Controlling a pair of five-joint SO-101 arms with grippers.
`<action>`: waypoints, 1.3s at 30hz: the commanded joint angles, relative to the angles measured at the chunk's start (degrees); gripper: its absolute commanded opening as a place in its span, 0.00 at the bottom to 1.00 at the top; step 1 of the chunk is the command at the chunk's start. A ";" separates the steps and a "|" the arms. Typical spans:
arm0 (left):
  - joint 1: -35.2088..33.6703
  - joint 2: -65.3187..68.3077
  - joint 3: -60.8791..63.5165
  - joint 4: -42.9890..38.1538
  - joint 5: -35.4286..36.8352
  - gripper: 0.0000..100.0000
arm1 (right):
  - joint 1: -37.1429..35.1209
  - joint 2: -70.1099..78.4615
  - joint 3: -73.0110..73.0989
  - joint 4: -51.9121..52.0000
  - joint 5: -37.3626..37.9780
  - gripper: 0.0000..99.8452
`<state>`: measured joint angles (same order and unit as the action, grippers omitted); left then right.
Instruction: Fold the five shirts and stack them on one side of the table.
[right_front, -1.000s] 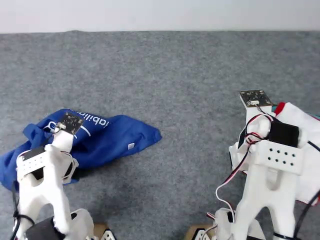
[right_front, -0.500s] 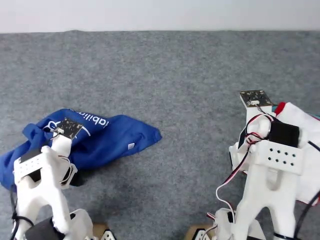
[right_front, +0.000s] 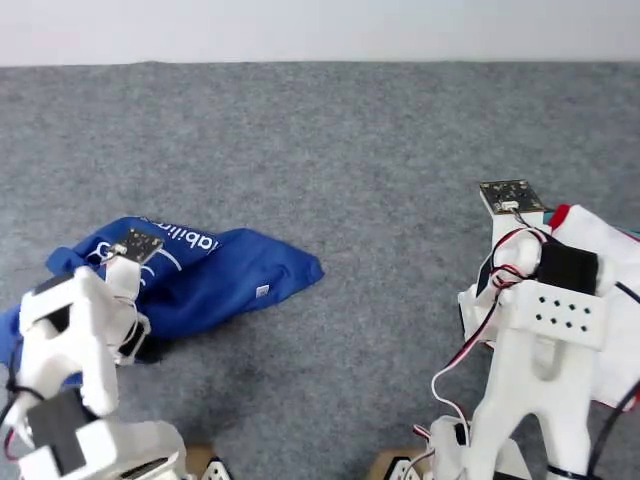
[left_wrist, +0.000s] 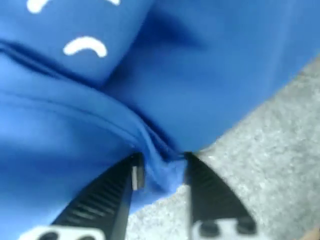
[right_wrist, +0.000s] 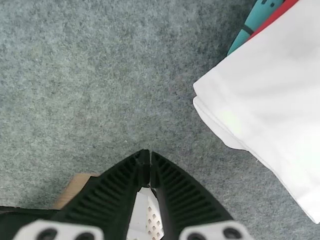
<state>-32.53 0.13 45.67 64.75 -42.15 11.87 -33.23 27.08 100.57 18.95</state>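
Note:
A crumpled blue shirt (right_front: 230, 275) with white print lies at the near left of the grey table (right_front: 350, 150). My left gripper (left_wrist: 162, 170) sits at its near edge, shut on a bunched fold of the blue shirt (left_wrist: 200, 75); creases run into the jaws. At the near right, a folded white shirt (right_front: 610, 245) tops a stack with red and teal edges showing beneath. My right gripper (right_wrist: 146, 160) hangs shut and empty over bare table, just beside the white shirt (right_wrist: 270, 100).
The right arm (right_front: 545, 330) covers part of the stack. A brown board edge (right_wrist: 75, 187) shows below the right gripper. Grey table stretches open across the middle and back.
The left arm's body has swung toward the near left edge while its gripper stayed at the blue shirt's hem. The shirt and the right arm have not moved.

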 joint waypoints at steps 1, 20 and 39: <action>-0.88 3.25 -3.65 1.05 -0.79 0.01 | -0.40 -1.36 -0.44 1.98 -0.35 0.01; -17.93 -53.01 -4.53 14.15 1.05 0.00 | -11.65 -0.84 -8.18 0.57 -0.62 0.01; -49.93 -69.89 3.56 13.36 7.12 0.00 | -42.24 45.93 -50.99 -10.51 -0.44 0.01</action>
<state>-80.09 -67.74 48.40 78.73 -35.82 -26.55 5.27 -10.90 90.37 18.95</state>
